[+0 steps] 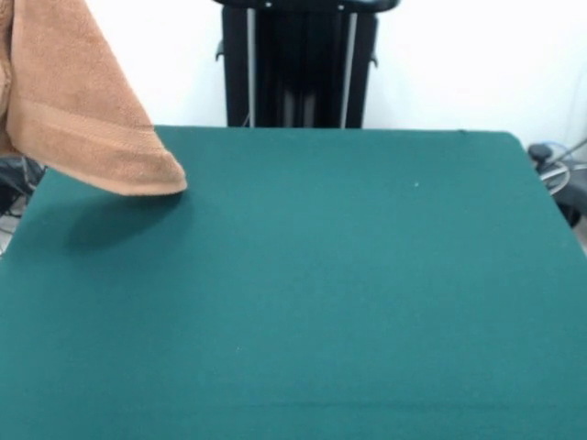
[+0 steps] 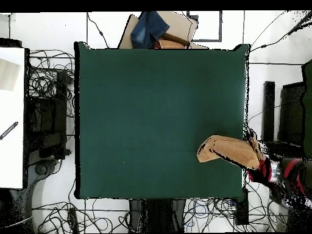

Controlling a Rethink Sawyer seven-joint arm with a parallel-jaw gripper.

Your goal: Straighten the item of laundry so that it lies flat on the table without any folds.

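**Towel held in the air at the table's edge**

The towel (image 1: 78, 101) is seen hanging above the table (image 1: 303, 293), not lying on it. In the front view it drops from the upper left corner of the picture, draped in folds, with a woven band running across it near its lower end; its lowest corner hangs over the far left part of the green top, and a soft shadow is cast on the felt beneath it. In the overhead view the towel (image 2: 228, 151) is shown as a folded, tapering shape over the table's right edge, nearer the lower corner, with its pointed end reaching inward over the green surface.

The arm (image 2: 281, 172), red and black, is seen in the overhead view just beyond that same edge, touching the towel's outer end. The gripper's fingers are closed on the towel.

The rest of the table top is bare green felt. Cables (image 2: 52, 91) are spread over the floor around the table, and a cardboard box (image 2: 177, 27) with a blue cloth (image 2: 149, 27) is seen beyond its top edge.
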